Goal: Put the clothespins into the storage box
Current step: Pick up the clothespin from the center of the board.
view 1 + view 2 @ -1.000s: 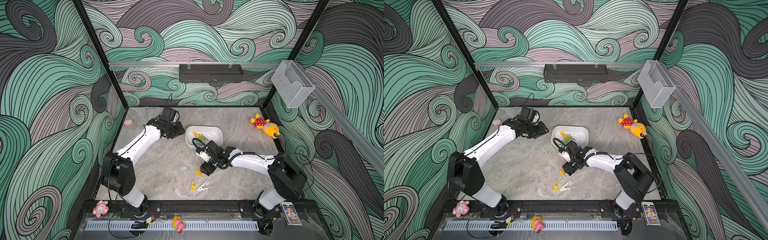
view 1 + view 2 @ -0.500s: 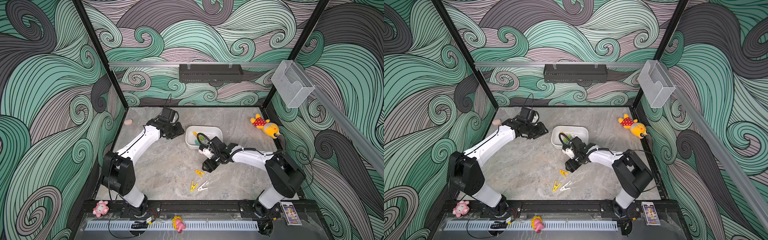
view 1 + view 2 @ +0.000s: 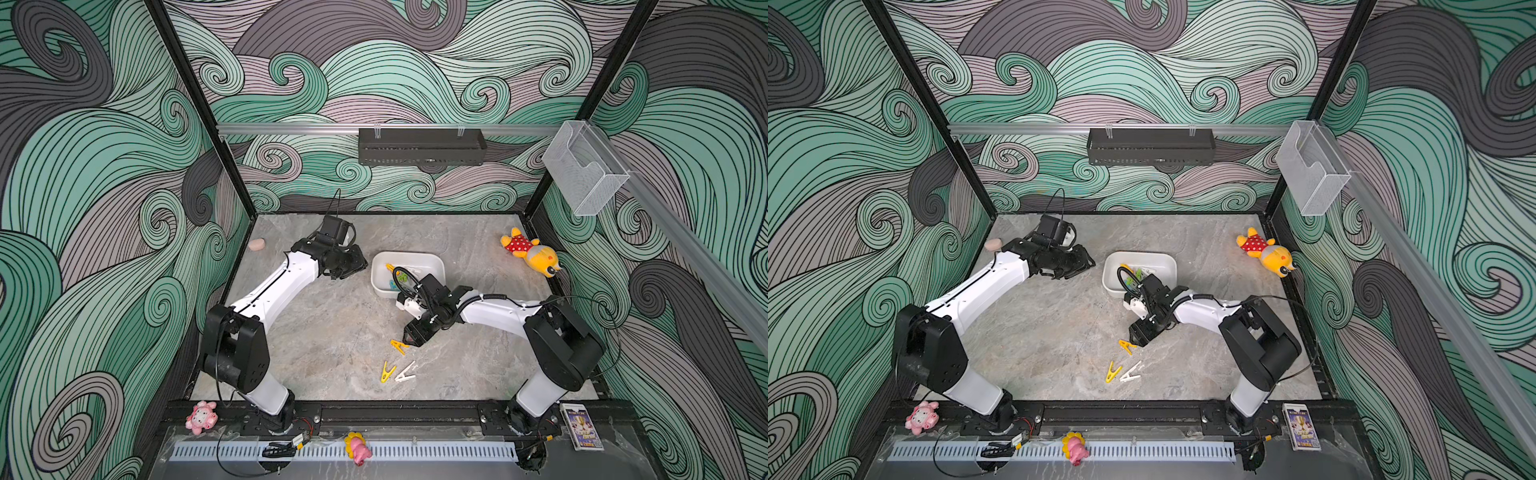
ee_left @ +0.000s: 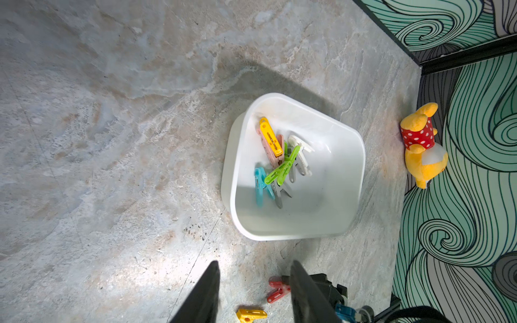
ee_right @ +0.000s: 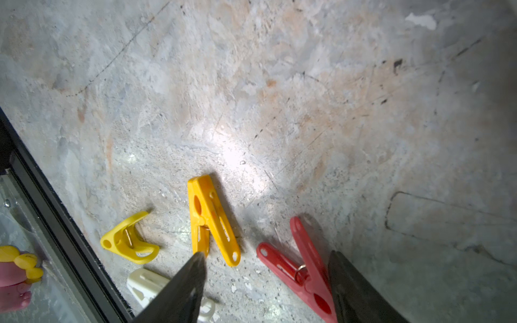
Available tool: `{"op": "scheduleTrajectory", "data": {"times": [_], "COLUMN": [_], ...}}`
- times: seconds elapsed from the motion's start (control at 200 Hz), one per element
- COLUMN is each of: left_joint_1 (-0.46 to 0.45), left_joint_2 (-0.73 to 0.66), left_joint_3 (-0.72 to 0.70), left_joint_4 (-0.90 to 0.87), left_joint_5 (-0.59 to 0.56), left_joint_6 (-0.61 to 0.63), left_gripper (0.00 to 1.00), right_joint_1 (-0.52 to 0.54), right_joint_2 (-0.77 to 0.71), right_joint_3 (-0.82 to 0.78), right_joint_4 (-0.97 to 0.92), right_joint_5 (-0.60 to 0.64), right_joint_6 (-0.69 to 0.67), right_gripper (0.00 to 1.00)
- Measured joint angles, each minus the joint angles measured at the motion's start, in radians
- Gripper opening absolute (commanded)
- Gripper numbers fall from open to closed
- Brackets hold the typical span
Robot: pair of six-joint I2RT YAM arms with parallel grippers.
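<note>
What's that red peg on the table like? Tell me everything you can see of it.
The red clothespin looks like glossy plastic: A-shaped, with two slotted legs splayed from a pinched end and a small metal ring at the joint. It lies flat on the grey marbled table, between the open fingers of the right gripper, close against one finger; contact is unclear.

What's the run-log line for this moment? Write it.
left pincer: open, empty, beside storage box | right pincer: open, over red clothespin on table | also loose: two yellow clothespins, white clothespin | box: several clothespins inside
</note>
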Motion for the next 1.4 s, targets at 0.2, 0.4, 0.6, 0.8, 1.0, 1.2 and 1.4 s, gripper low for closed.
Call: {"op": "scheduleTrajectory", "data": {"times": [0.2,0.4,0.6,0.8,1.0,1.2,1.4], "left_joint_1": [0.005,0.007,0.018,0.023,0.028,0.032,0.035], "left_joint_2": [-0.002,-0.013,-0.031,-0.039,-0.041,-0.053,-0.053], "left_joint_3": [0.000,-0.004,-0.012,-0.024,-0.029,-0.030,-0.030], "left_joint_4": [0.000,0.000,0.000,0.001,0.000,0.000,0.000], "left_joint_5": [0.000,0.000,0.000,0.000,0.000,0.000,0.000], "left_joint_6": [0.000,0.000,0.000,-0.001,-0.001,-0.001,-0.001], "left_gripper": [0.44,0.44,0.44,0.44,0.44,0.44,0.44], "right_joint_1": [0.020,0.034,0.055,0.073,0.097,0.137,0.166], "right_joint_2": [-0.014,-0.038,-0.038,-0.044,-0.048,-0.047,-0.029], "right_joint_3": [-0.043,-0.074,-0.075,-0.075,-0.073,-0.068,-0.049], "right_joint_4": [0.007,0.025,0.024,0.019,0.006,-0.005,-0.020], "right_joint_5": [-0.008,-0.007,0.045,0.116,0.195,0.267,0.324], "right_joint_6": [0.048,0.085,0.115,0.135,0.150,0.153,0.154], "right_gripper": [0.65,0.58,0.46,0.43,0.39,0.37,0.28]}}
